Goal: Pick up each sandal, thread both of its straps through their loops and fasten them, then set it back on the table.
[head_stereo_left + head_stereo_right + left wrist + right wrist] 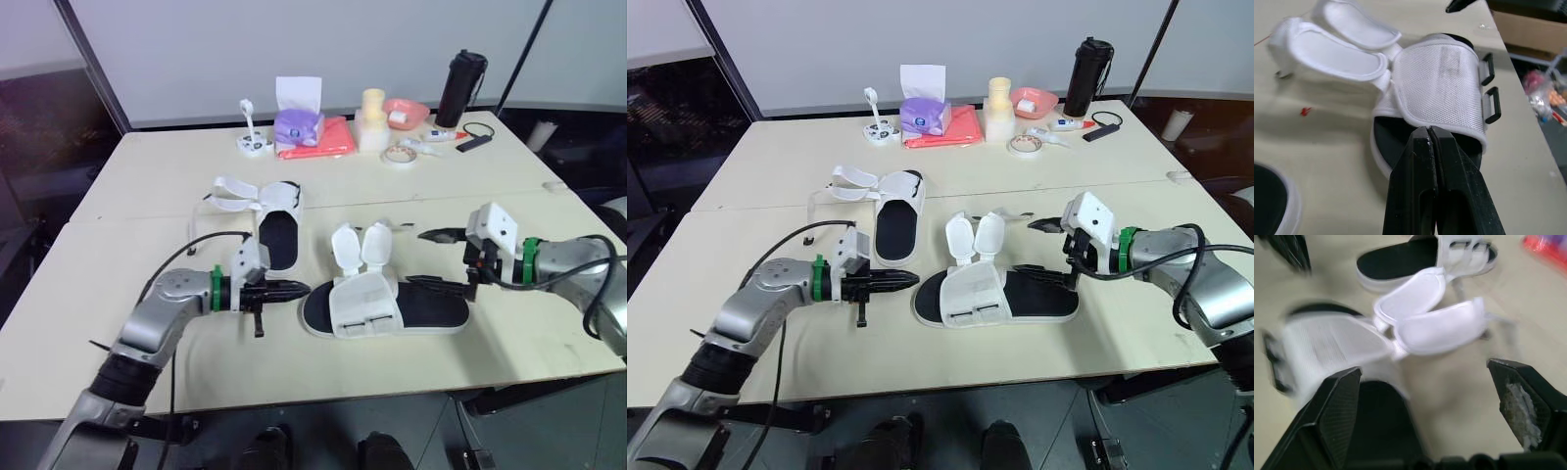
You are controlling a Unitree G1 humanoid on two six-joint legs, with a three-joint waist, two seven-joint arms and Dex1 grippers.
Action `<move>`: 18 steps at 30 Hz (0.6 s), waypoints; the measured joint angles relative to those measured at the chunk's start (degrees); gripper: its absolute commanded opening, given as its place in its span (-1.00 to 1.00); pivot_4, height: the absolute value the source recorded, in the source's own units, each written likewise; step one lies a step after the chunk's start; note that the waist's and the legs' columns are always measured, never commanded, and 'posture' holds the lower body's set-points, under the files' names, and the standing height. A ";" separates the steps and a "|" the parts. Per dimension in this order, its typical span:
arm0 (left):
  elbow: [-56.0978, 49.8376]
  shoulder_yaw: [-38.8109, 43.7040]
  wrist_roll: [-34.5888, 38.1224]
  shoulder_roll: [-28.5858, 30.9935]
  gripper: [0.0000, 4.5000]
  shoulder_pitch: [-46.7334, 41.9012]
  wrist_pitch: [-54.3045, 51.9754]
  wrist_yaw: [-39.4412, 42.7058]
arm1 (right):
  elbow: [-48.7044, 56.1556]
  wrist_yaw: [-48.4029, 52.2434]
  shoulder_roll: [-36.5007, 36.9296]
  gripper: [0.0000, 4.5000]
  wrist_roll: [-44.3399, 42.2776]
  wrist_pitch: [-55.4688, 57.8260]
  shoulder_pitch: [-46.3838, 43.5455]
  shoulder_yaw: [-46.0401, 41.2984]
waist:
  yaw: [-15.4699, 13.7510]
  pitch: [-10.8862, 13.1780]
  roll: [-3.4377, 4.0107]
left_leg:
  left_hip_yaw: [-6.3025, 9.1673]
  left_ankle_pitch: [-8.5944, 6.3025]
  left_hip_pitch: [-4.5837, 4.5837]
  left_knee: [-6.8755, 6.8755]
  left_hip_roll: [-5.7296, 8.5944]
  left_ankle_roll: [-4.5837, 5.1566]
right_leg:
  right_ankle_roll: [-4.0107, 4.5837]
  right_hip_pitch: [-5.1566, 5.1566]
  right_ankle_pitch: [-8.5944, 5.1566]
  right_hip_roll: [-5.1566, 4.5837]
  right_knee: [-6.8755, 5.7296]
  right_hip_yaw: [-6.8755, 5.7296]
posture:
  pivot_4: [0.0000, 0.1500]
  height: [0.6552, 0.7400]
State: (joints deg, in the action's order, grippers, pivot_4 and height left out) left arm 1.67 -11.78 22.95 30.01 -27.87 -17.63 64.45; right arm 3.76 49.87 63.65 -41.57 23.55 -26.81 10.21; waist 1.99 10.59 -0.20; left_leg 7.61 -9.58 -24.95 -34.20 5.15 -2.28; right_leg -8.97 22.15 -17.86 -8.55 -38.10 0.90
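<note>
left gripper [297,289]: the two black fingers [1422,161] are clenched flat against each other with nothing between them. the tips lie low over the table [118,294], aimed at the toe end of the near sandal [392,311], just beside its rim; contact cannot be judged. bare tabletop runs from these fingers to the front edge.

right gripper [438,260]: the fingers [1334,406] are spread wide and released, grasping nothing. one finger hangs over the heel end of the black insole, the other stands higher, clear of the surface. open tabletop lies outward of the heel toward the side edge.

between the two grippers, the near sandal lies flat, sole down. a white mesh band crosses the sole, with two black loops [1498,105] on its front-edge side. both white straps [345,250] are folded back on the far side, unthreaded.

a second sandal [276,233] lies beyond the left fingers, straps loose.
</note>
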 measured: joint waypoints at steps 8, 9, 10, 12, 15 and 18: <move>7.49 -4.69 -3.94 -3.97 -1.00 -2.79 1.55 4.07 | -1.97 -0.44 -6.85 0.97 -3.00 20.62 -8.52 -2.04 | 0.11 0.01 -0.02 | -0.15 -0.03 -0.10 -0.06 0.08 0.05 | -0.03 0.08 0.00 0.00 -0.01 -0.06 | 1.00 1.00; 7.49 -5.37 -4.51 -4.07 -1.00 -3.04 1.58 4.40 | -2.79 -0.29 -7.99 0.97 -2.46 21.89 -9.48 -2.04 | 0.11 0.01 -0.02 | -0.17 -0.03 -0.10 -0.07 0.08 0.05 | -0.03 0.08 0.00 0.00 -0.02 -0.06 | 1.00 1.00; 7.51 -5.93 -5.25 -4.29 -1.00 -3.40 1.71 4.78 | -3.26 -0.16 -9.09 0.97 -2.02 22.94 -10.33 -2.03 | 0.11 0.01 -0.02 | -0.16 -0.03 -0.11 -0.08 0.07 0.05 | -0.03 0.08 0.00 0.00 -0.03 -0.07 | 1.00 1.00; 7.83 -6.34 -6.41 -4.39 -1.00 -3.80 2.14 5.10 | -4.05 -0.10 -11.11 0.97 -1.31 24.32 -12.01 -2.09 | 0.15 0.01 -0.02 | -0.16 -0.03 -0.11 -0.10 0.08 0.05 | -0.03 0.08 0.01 0.00 -0.03 -0.08 | 1.00 1.00; 8.94 -6.64 -7.52 -4.53 -1.00 -3.93 2.89 5.29 | -4.71 -0.54 -13.16 0.97 -1.24 26.60 -13.28 -3.33 | 0.20 0.01 -0.02 | -0.14 -0.03 -0.12 -0.10 0.07 0.05 | -0.03 0.08 0.01 0.00 -0.04 -0.08 | 1.00 1.00; 9.74 -6.64 -8.12 -6.02 -1.00 -3.94 3.49 4.69 | -5.29 -1.28 -14.34 0.97 -1.54 29.62 -14.34 -6.04 | -0.04 0.01 -0.02 | -0.10 -0.03 -0.19 -0.19 0.08 0.05 | -0.04 0.09 0.01 -0.01 -0.04 -0.13 | 1.00 1.00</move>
State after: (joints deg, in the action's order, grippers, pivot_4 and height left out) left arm 11.41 -18.42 14.82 24.00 -31.81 -14.14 69.13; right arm -1.53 48.59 49.31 -43.11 53.18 -41.15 4.18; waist 1.95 10.60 -0.21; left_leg 7.51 -9.61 -25.14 -34.39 5.23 -2.22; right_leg -9.01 22.24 -17.85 -8.56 -38.15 0.77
